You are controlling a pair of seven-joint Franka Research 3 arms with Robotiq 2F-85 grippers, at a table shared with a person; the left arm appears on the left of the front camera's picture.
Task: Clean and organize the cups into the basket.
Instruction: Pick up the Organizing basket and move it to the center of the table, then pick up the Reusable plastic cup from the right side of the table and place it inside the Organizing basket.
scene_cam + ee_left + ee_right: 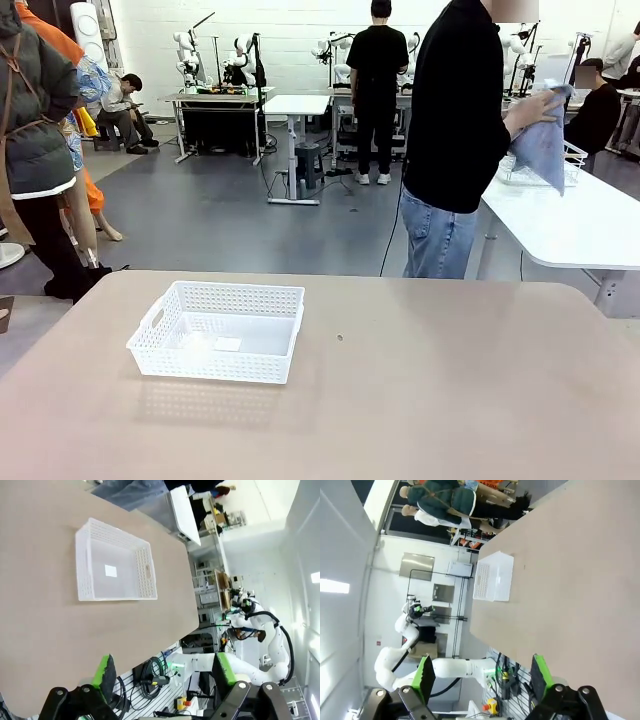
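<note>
Front view: tan desk (450, 400) spans the near field. A person (455, 120) in a black top and jeans stands past its far edge, right of centre, turned toward a separate white table (580, 225). They hold a blue cloth (545, 145) bunched in both hands above it, beside a wire rack (578, 158); can't tell what is inside the cloth. The basket (210, 375) sits on the desk left of centre, upright, handle cut-out on its left end, with a small white label (228, 344) on its floor.

Left wrist view: left hand (164, 672) open, green pads wide apart, nothing between them, well back from the basket (146, 572).

Right wrist view: right hand (482, 672) open too, holding nothing, basket (492, 577) far off.
</note>
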